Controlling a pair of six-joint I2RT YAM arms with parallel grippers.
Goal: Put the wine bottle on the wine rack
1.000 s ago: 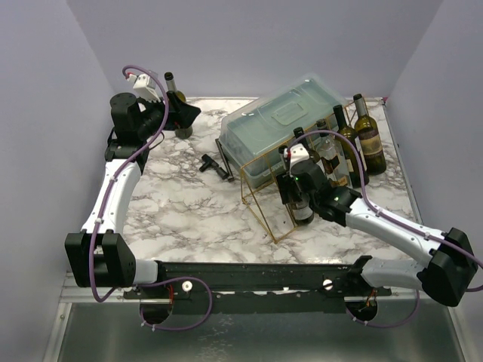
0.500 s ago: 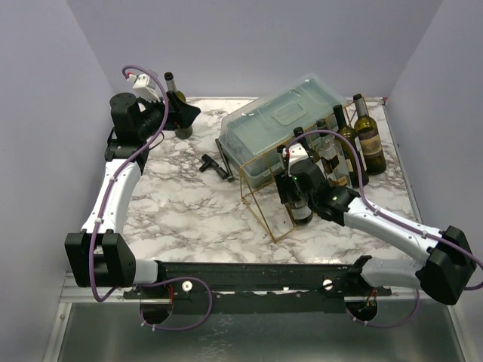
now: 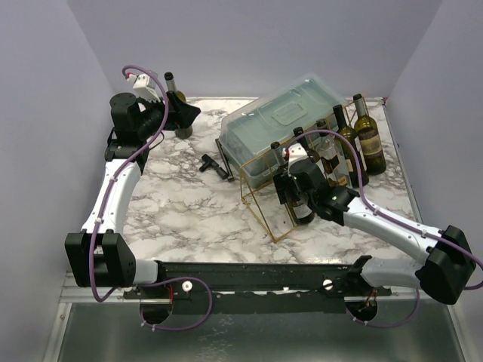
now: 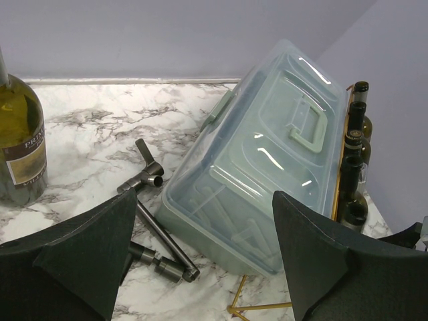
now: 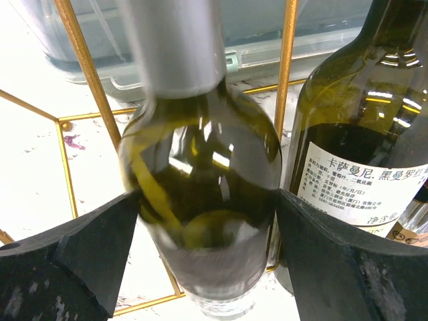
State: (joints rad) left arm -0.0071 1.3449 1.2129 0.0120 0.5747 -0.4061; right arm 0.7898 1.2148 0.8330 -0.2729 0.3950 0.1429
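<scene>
I note right gripper [image 5: 207, 214] straddling wine bottle [image 5: 200, 154] against the wine rack [image 5: 289, 60] for seating (grip indeterminate; left gripper [image 4: 204, 200] wide, empty).

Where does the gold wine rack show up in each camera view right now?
Top external: wine rack right of centre, on the near side of the plastic box.
Left wrist: its gold wires at the bottom edge, below the box, and along the box's right side.
Right wrist: its gold bars behind the close wine bottle.
Shared landmark: the plastic box, at the top there.
</scene>
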